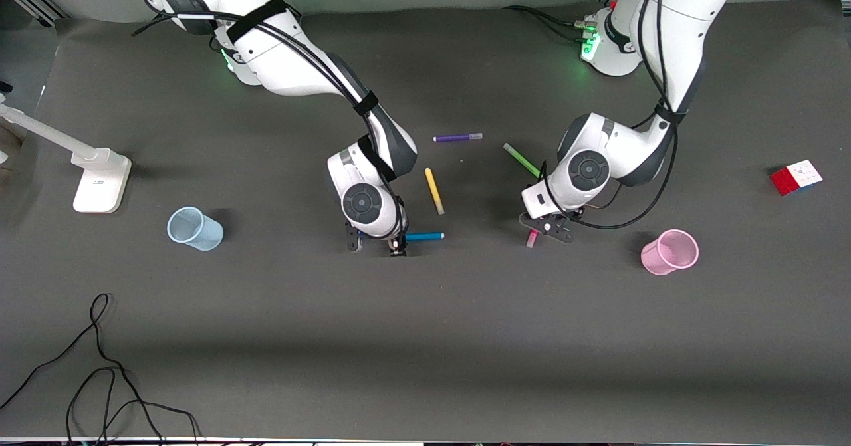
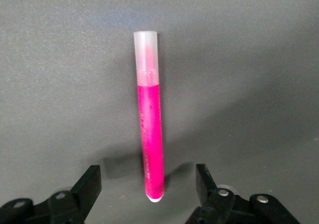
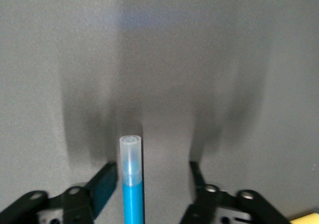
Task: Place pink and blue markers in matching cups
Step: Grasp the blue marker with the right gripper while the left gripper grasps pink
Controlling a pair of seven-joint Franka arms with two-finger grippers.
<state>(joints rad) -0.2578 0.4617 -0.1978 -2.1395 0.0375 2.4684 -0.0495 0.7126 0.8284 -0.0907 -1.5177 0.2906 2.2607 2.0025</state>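
The blue marker (image 1: pixel 425 236) lies flat on the dark mat, and my right gripper (image 1: pixel 375 243) is down over its capped end. In the right wrist view the blue marker (image 3: pixel 132 184) runs between the fingers (image 3: pixel 105 181); it sits close against one finger and a clear gap separates it from the other. The pink marker (image 1: pixel 532 238) lies toward the left arm's end. My left gripper (image 2: pixel 147 173) straddles the pink marker's (image 2: pixel 151 134) uncapped end, open, touching neither side. The blue cup (image 1: pixel 194 228) and the pink cup (image 1: pixel 669 251) stand upright at either end of the table.
A purple marker (image 1: pixel 457 137), a yellow marker (image 1: pixel 434 191) and a green marker (image 1: pixel 521 160) lie between the arms. A colour cube (image 1: pixel 796 177) sits past the pink cup. A white stand (image 1: pixel 100 180) and a loose black cable (image 1: pixel 100 379) are near the blue cup's end.
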